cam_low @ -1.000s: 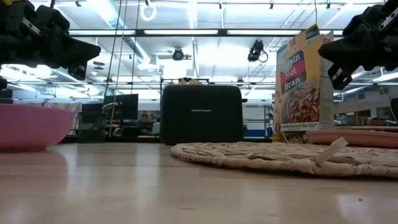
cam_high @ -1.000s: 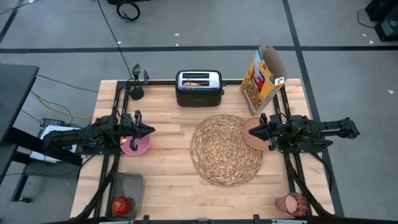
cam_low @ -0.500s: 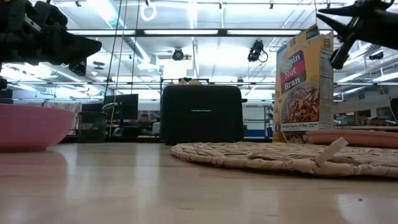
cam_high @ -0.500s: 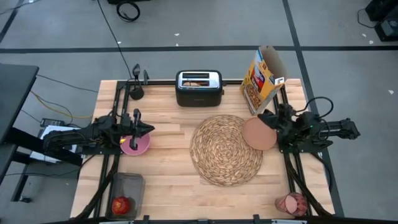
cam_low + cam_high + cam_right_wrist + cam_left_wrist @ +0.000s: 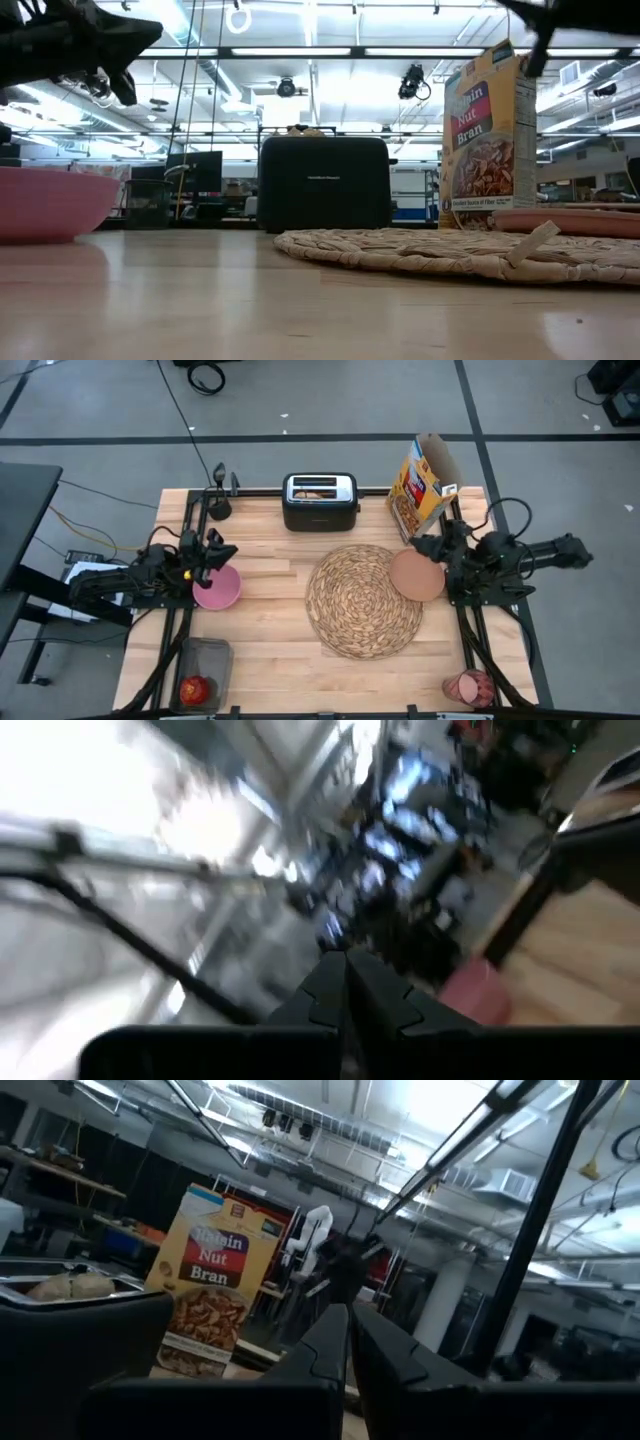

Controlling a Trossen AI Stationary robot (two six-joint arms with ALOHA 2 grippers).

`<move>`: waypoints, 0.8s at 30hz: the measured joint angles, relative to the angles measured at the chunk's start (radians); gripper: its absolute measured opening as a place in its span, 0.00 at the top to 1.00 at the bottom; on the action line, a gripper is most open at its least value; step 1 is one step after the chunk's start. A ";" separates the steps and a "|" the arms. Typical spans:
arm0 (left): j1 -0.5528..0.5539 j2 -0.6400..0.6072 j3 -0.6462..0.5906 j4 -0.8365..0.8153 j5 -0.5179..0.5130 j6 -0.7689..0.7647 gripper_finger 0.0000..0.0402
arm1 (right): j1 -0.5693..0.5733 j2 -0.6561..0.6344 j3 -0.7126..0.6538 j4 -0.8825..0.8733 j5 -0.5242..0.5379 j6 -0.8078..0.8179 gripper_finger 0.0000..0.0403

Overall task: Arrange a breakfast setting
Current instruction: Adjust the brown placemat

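The round straw placemat (image 5: 365, 600) lies at the table's middle. The salmon-brown plate (image 5: 417, 575) lies at its right, its left rim over the mat's edge. The pink bowl (image 5: 217, 588) stands on the table at the left. The red apple (image 5: 197, 688) sits in a dark tray at the near left corner. The pink tumbler (image 5: 470, 687) is at the near right corner. My left gripper (image 5: 222, 550) is shut and empty, raised over the bowl's far rim. My right gripper (image 5: 418, 545) is shut and empty, raised over the plate's far edge. The spoon stands in the black holder at the far left.
The black toaster (image 5: 320, 500) and the yellow cereal box (image 5: 425, 485) stand along the far edge. The dark tray (image 5: 203, 660) lies near the front left. Bare wood shows between the bowl and the mat and along the near edge.
My left gripper has risen from over the bowl and drawn back toward the table's left and far side, tipping upward. My right gripper has lifted off the plate and pulled back toward the right and far side, tipping upward. Bowl and plate have stayed in place.
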 joint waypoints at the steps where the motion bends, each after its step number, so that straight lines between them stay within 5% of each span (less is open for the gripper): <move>1: 0.000 0.000 0.000 0.001 0.002 0.007 0.94 | 0.022 0.061 0.050 -0.033 -0.012 -0.012 0.96; 11: -0.002 0.008 0.018 -0.008 0.045 0.057 0.94 | 0.178 0.650 0.463 -0.387 -0.024 -0.034 0.99; 24: -0.002 0.219 0.252 -0.176 0.117 0.074 0.96 | 0.110 1.149 0.755 -0.969 0.119 -0.045 0.99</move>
